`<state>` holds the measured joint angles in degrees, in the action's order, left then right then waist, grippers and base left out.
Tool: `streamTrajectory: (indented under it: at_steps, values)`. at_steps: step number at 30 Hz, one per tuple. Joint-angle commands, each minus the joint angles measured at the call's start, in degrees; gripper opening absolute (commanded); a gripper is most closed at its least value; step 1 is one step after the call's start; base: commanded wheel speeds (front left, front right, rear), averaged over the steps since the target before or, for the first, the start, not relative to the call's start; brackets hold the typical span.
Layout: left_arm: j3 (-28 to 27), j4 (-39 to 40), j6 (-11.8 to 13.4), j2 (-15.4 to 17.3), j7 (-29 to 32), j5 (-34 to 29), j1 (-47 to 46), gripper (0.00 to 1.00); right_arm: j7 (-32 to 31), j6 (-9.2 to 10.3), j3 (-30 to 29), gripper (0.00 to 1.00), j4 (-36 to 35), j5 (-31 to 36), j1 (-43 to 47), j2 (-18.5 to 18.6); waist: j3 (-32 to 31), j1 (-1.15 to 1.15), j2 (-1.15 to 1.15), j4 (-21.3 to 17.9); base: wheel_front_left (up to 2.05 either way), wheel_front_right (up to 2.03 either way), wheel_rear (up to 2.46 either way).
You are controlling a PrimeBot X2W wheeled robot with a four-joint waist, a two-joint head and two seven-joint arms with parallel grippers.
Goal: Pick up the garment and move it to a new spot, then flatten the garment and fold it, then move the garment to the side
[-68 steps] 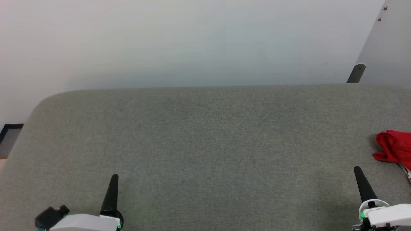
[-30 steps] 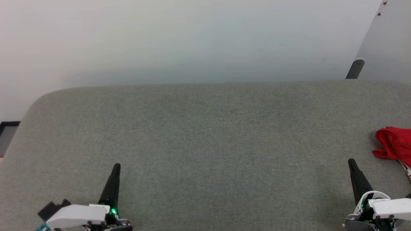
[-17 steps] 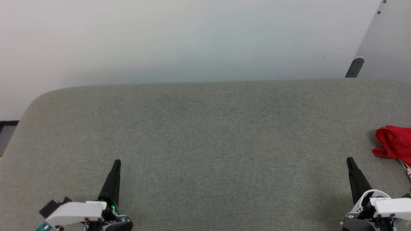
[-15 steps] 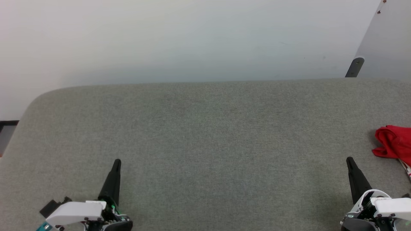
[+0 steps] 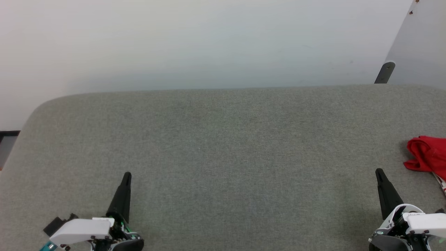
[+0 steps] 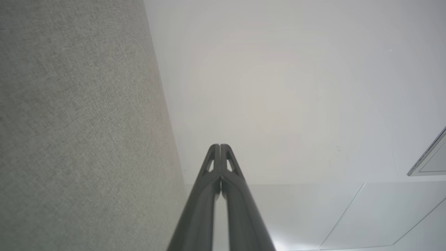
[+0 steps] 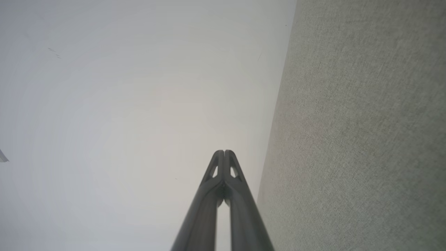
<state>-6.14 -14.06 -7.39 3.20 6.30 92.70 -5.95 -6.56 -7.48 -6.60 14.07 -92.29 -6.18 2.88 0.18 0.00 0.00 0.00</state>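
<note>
The garment (image 5: 428,154) lies bunched up in red folds at the far right edge of the head view, on the grey fabric surface (image 5: 223,146); a bit of striped trim (image 5: 441,183) pokes out below it. My right gripper (image 5: 379,172) stands shut just left of and below the garment, apart from it. My left gripper (image 5: 127,175) is shut at the lower left, far from the garment. In the left wrist view my left gripper (image 6: 220,146) has its fingertips pressed together with nothing between them. The right gripper (image 7: 224,152) looks the same in its wrist view.
A pale wall (image 5: 209,42) rises behind the grey surface. A white panel with a dark bracket (image 5: 385,72) stands at the upper right. The surface's rounded left corner (image 5: 38,108) drops to a dark-edged strip of floor (image 5: 7,144).
The head view has shifted slightly, so the surface and the garment sit a little higher in it. Both grippers reach slightly further up in the view and stay shut.
</note>
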Motion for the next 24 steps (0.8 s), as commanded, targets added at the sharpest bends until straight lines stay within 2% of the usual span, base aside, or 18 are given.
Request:
streamTrajectory:
  at_steps: [1,24]
  values:
    - [-0.2,-0.1,-0.2,-0.2,0.2,0.0,-0.6,0.00,-0.1,-0.02,0.0,0.00,0.0,-0.2,-0.2,-0.2,0.0,0.00,0.00,0.0,0.00,0.00,0.00]
    - [-0.3,-0.1,-0.2,-0.2,0.2,-0.2,-0.6,0.00,-0.1,-0.02,0.0,0.00,0.0,-0.2,-0.2,-0.2,0.0,0.00,0.00,0.0,0.00,0.00,0.00]
